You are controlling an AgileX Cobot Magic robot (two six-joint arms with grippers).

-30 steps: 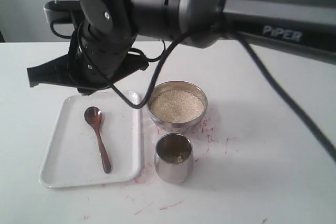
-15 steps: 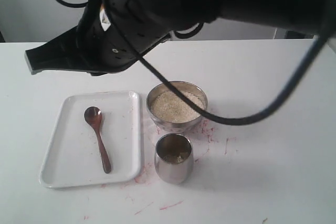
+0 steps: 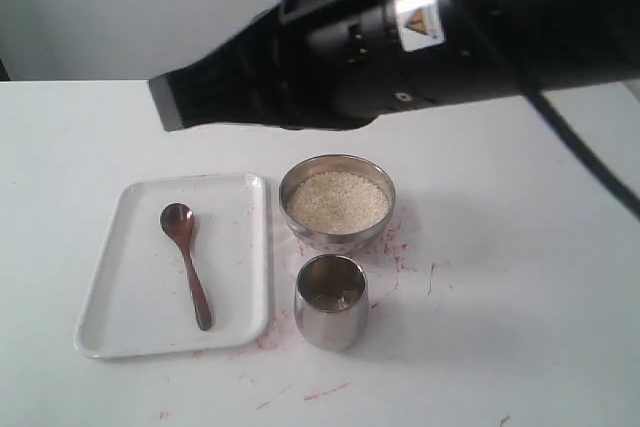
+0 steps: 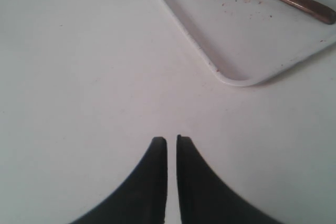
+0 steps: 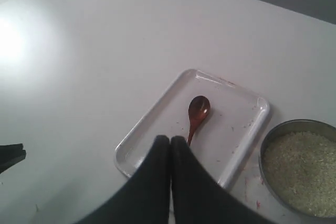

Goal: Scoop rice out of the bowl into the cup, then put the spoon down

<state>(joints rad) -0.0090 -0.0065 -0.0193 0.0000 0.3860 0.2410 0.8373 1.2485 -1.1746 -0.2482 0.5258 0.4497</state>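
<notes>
Wooden and dark, the spoon (image 3: pixel 187 262) lies flat on the white tray (image 3: pixel 120 339), just where it lay a second ago. Only the right arm changes, its claw (image 5: pixel 170 139) swinging up and across from out past the tray's far corner toward the middle. That claw is pressed shut on nothing. The left claw (image 4: pixel 171 140) hangs low over the worktop (image 3: pixel 500 327) near the tray, tips all but touching, also empty. The bowl (image 3: pixel 335 241) beside the tray holds plenty of rice (image 3: pixel 337 202), and the cup (image 3: pixel 331 312) may have a little at its bottom, though reflections blur that. I judge the task finished, with the arm clearing off. The spoon's long axis follows the tray's long side: head at the far end, hollow up, handle pointing to the near edge and slanting slightly toward the cup
</notes>
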